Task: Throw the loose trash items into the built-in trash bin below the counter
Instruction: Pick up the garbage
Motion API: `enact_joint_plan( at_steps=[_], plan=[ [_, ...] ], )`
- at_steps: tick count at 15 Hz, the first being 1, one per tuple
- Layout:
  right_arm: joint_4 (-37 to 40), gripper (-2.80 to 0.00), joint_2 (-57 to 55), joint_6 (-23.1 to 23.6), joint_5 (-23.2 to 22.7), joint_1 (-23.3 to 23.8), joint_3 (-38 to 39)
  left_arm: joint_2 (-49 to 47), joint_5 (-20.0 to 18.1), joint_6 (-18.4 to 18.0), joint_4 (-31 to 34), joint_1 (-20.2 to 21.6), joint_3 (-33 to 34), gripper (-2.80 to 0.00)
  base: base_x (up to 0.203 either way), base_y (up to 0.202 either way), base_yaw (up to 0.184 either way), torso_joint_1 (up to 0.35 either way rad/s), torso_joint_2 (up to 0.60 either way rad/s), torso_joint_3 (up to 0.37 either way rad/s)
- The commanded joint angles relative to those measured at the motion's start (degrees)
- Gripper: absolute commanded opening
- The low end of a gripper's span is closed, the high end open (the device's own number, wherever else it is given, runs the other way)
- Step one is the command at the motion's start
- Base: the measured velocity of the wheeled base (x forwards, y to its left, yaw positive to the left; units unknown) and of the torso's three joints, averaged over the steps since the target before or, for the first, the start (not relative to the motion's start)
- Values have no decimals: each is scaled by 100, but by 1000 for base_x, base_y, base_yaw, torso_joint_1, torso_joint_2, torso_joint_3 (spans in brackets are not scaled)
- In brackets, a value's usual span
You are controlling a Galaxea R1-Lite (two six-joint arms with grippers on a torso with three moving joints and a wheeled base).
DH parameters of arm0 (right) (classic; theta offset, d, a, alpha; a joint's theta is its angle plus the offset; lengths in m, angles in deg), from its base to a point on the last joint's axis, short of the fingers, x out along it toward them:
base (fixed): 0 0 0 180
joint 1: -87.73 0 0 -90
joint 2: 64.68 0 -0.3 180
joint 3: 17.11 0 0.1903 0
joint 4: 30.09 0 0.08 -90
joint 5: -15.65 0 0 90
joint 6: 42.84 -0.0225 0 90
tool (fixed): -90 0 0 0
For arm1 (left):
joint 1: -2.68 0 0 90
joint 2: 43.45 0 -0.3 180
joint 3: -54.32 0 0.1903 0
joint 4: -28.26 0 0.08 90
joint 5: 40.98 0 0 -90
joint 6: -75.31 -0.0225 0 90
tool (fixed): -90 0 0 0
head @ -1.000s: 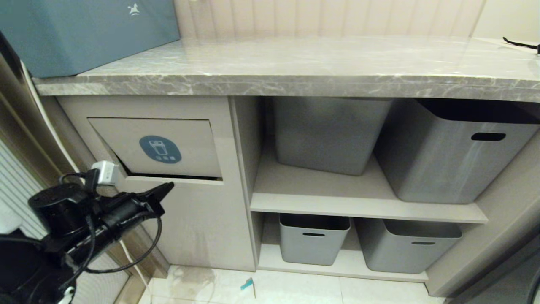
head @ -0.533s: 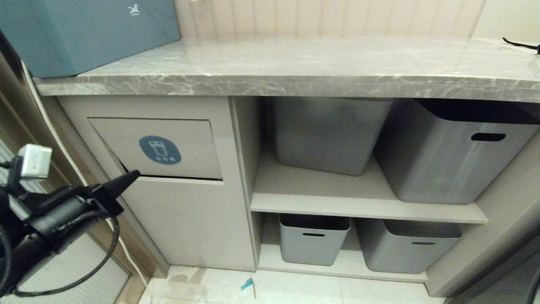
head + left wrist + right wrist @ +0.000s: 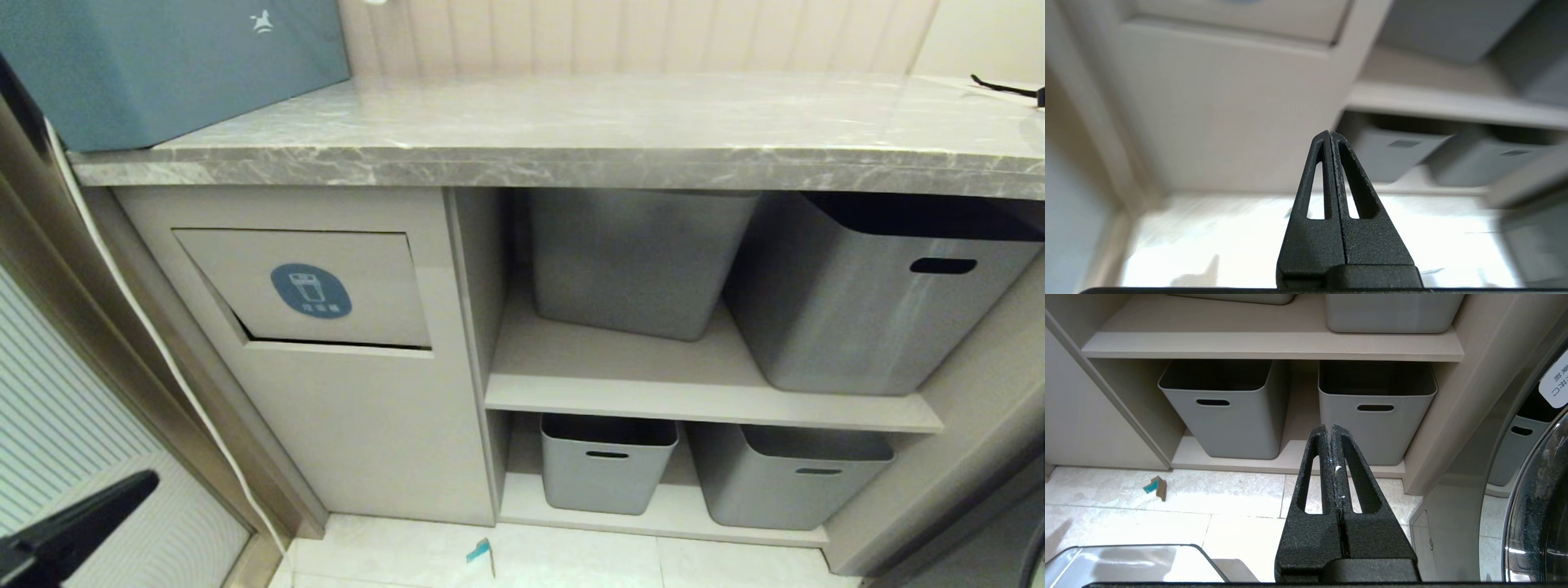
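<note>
A: Left hand, fingers pressed together and empty, low at the left; beige tilting flap with round blue sticker beneath the grey marble worktop.

B: Small tan-and-turquoise cardboard scrap on the floor: probably light, crushable; pinch its raised edge. Right hand likewise closed, probably on something thin and clear.

We see the counter as polished grey stone with white veining, glossy enough to catch light. The built-in trash bin has a smooth matt beige panel, laminate-like, with a flat blue sticker. The storage tubs look like smooth grey plastic with a soft sheen. The floor tiles are pale and shiny. The trash scrap looks like tan cardboard with turquoise paper. Both grippers' fingers are black, grainy, rough-textured plastic.
</note>
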Motion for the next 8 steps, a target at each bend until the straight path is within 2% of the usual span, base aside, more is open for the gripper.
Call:
enact_joint_plan(
  at_steps=[1, 5, 7, 8],
  plan=[
    [5, -280, -9, 4, 0, -2, -2, 1511, 355, -165, 729, -2, 324, -280, 0, 0, 0, 0, 0, 0],
    [5, -280, -9, -5, 0, -2, -2, 3608, 757, -766, 1802, 123, 833, -280, 0, 0, 0, 0, 0, 0],
    [5, -280, -9, -5, 0, -2, -2, 4203, 824, -958, 2253, 188, 973, -280, 0, 0, 0, 0, 0, 0],
    [5, -280, -9, -5, 0, -10, -2, 4239, 810, -912, 2484, 220, 1046, -280, 0, 0, 0, 0, 0, 0]
  ],
)
